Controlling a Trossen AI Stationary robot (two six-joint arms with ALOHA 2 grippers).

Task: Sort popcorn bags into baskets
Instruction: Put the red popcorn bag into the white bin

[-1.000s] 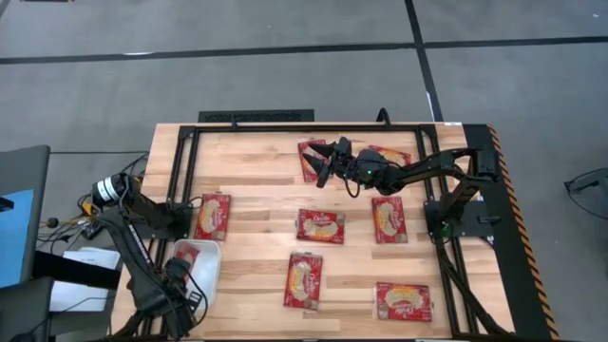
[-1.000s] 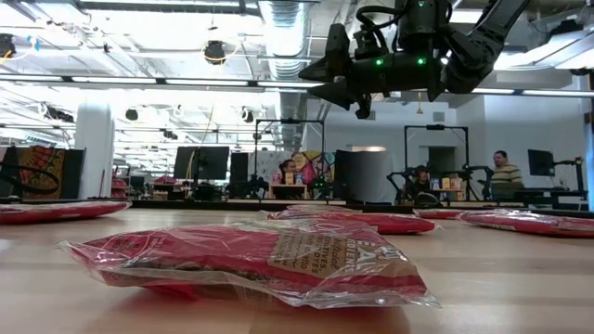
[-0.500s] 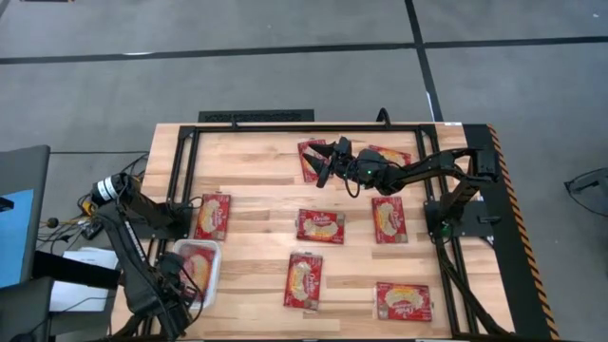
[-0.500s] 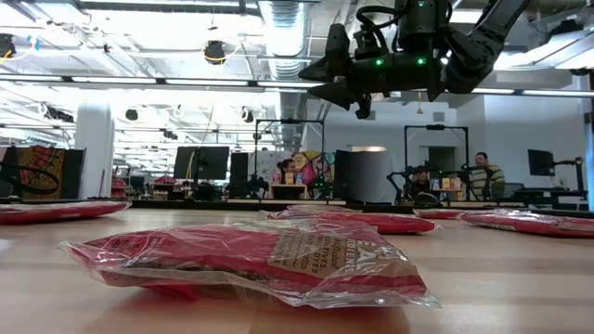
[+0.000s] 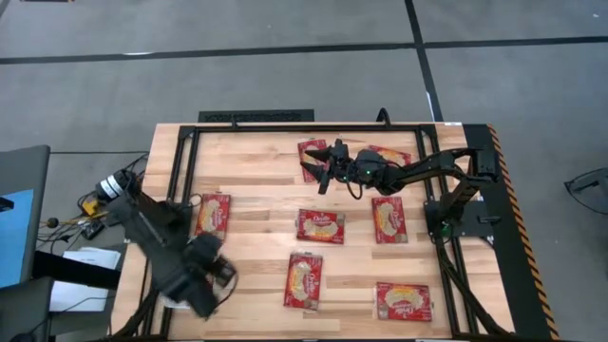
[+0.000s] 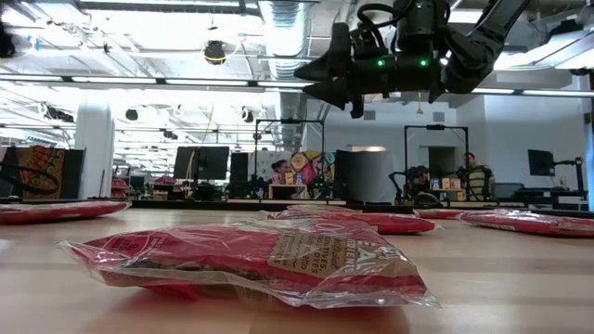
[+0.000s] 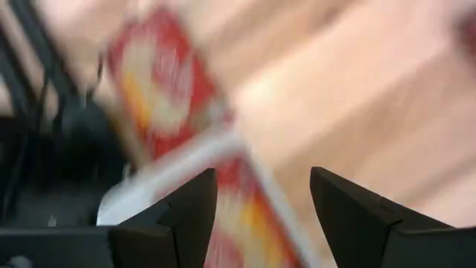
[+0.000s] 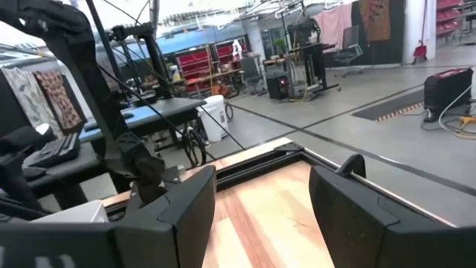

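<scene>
High view gave me the count: seven popcorn bags lay loose on the table [image 5: 256, 152]. One [image 5: 213, 216] sat near the left arm, one [image 5: 320, 226] in the middle, one [image 5: 389, 218] to its right, two along the near edge [image 5: 304, 280] and [image 5: 403, 300], and two at the far side, [image 5: 310, 157] and [image 5: 391, 155], partly under the right arm. The basket [image 7: 160, 173] was hidden beneath the left arm in that view; my left wrist camera showed its white rim with a red bag [image 7: 245, 223] inside, blurred by motion.

My left hand [image 5: 211, 271] was over the basket's spot at the table's near left corner, its fingers apart and holding nothing. My right hand [image 5: 318, 163] hovered above the far bag, fingers also spread and empty, well clear of the table in the low view.

I judged the job barely begun: one bag apparently in, seven left to collect.
</scene>
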